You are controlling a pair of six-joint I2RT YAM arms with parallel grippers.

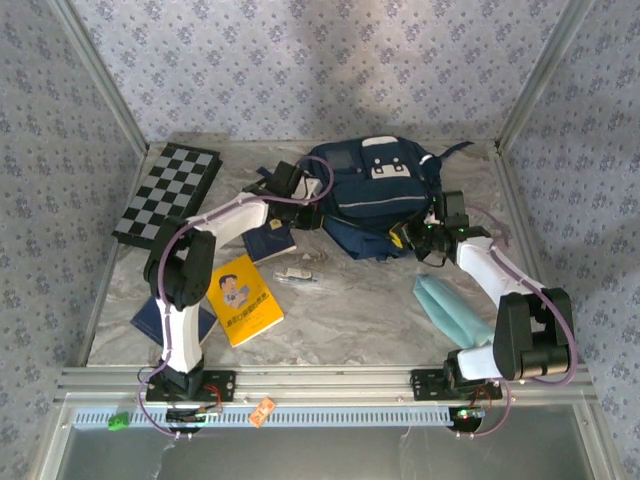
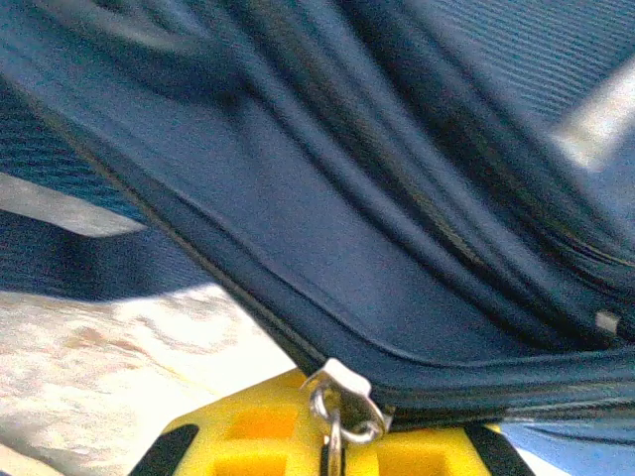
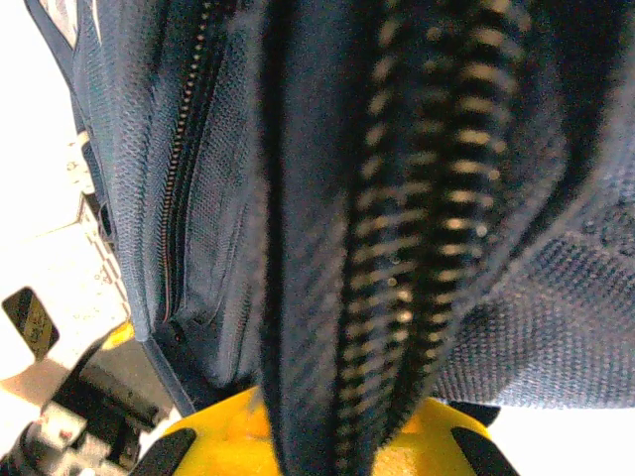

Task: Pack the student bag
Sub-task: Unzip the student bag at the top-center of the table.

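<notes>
From above, the large navy blue fabric student bag (image 1: 375,195), with white patches on its front pocket, is lying at the back middle of the grey marbled table (image 1: 350,310), a little right of centre. The left gripper (image 1: 300,207) is reaching to the bag's left edge and the right gripper (image 1: 416,236) is pressing against its near right corner; from this height their fingers are too small to read. A black-and-white checkered folding chessboard (image 1: 168,193) is sitting at the back left, well apart from the bag. A flat dark blue notebook (image 1: 270,241) is lying just beside the bag's near left side, and a yellow paperback booklet with a cartoon cover (image 1: 245,299) and a small silvery item (image 1: 296,274) are resting nearer the arms. A pale teal soft pouch (image 1: 452,308) is lying beside the right arm. In the left wrist view, the left gripper (image 2: 332,451) is showing its yellow fingers (image 2: 253,436) drawn together on a small metal zipper pull (image 2: 342,402), which is hanging at the curved zipped edge of the student bag (image 2: 327,248). In the right wrist view, the right gripper (image 3: 332,436) is pinching a fold of the student bag (image 3: 317,248), and a toothed zip line is running down into the gap between the yellow fingers (image 3: 451,436).
</notes>
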